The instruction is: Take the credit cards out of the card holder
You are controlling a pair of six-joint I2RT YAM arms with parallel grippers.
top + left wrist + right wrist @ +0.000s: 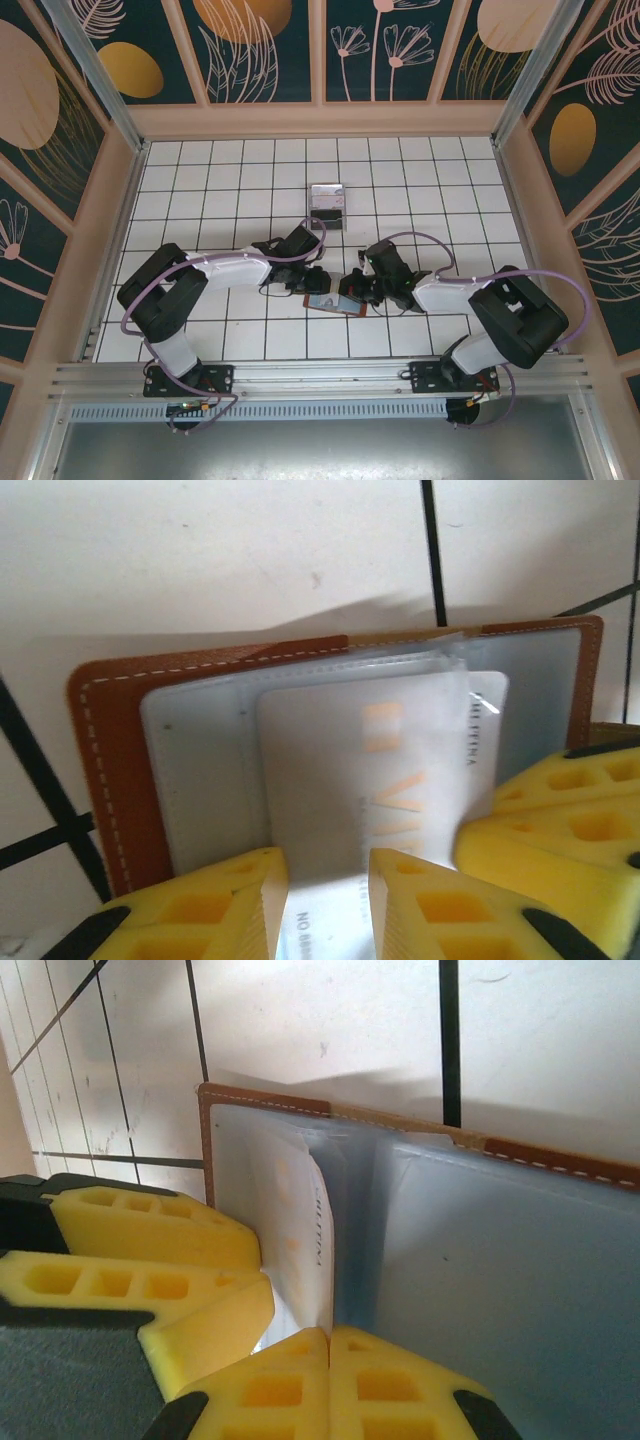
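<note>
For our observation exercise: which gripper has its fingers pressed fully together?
The right gripper: its yellow fingers meet by the wallet, while on the left gripper they stand apart over a pale card.

— Where's the card holder (333, 303)?
— Lying open on the white tiles: brown leather, pale stitching, clear sleeves fanned up.
— And the credit cards (370, 770)?
— A whitish one sticks partway out of a sleeve.

Small box (327, 205) behind card holder (333, 303), sides open

Top camera looks down from behind; wrist cameras closely share the card holder (105, 770).
</note>
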